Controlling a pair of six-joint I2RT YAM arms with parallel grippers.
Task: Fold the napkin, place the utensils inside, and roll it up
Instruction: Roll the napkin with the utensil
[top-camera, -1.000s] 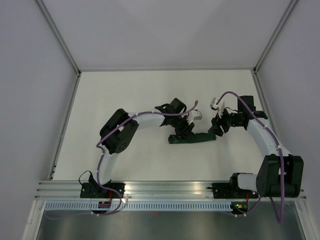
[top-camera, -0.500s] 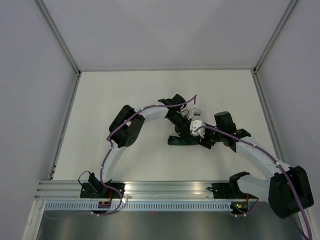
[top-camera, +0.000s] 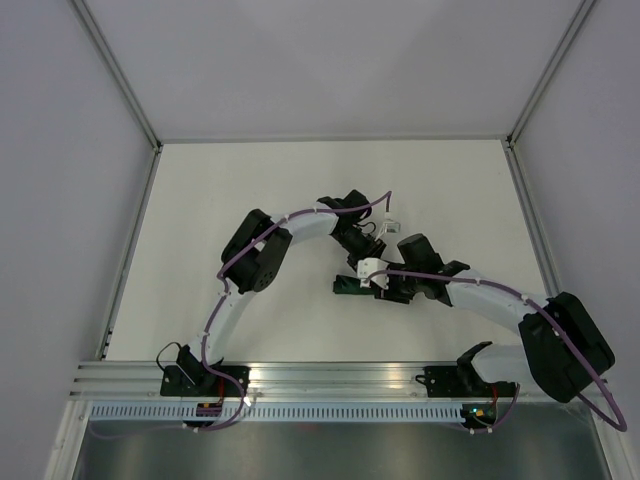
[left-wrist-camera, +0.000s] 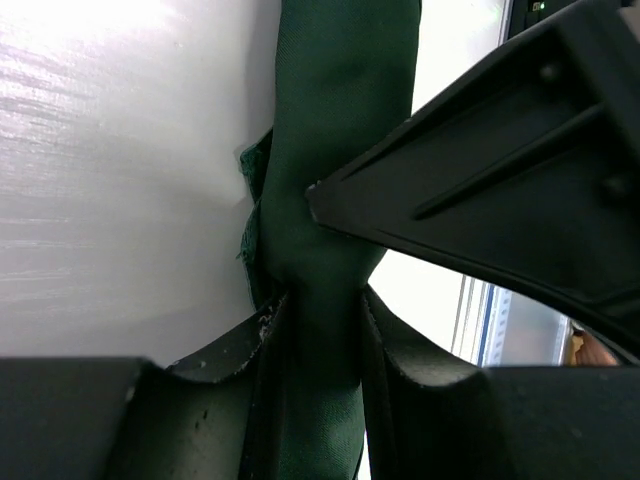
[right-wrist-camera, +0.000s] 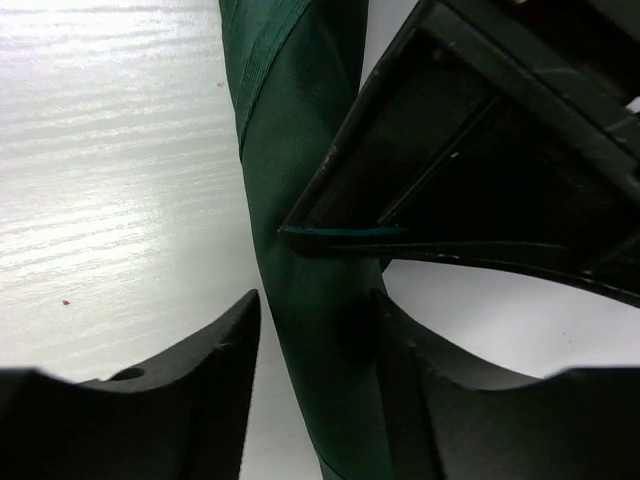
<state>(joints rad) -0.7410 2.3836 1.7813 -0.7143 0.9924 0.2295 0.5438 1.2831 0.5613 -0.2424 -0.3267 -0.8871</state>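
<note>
The napkin (top-camera: 345, 285) lies in the middle of the table as a narrow dark green roll. In the left wrist view the roll (left-wrist-camera: 340, 150) runs up between both fingers of my left gripper (left-wrist-camera: 320, 320), which press on it from each side. My right gripper (right-wrist-camera: 315, 330) straddles the same roll (right-wrist-camera: 300, 200) just beside the left one. Its right finger touches the cloth and a strip of white table shows between the cloth and its left finger. From above, the two grippers (top-camera: 362, 258) (top-camera: 385, 287) meet over the roll. The utensils are hidden.
White table (top-camera: 250, 190) with grey walls on three sides and a metal rail (top-camera: 330, 375) along the near edge. The left gripper's black body (right-wrist-camera: 490, 150) crowds the right wrist view, and the right gripper's finger (left-wrist-camera: 500, 180) crowds the left wrist view.
My right arm swung in from the right end of the roll to just beside the left gripper, and its jaws narrowed around the roll. The left gripper shifted slightly, still holding.
</note>
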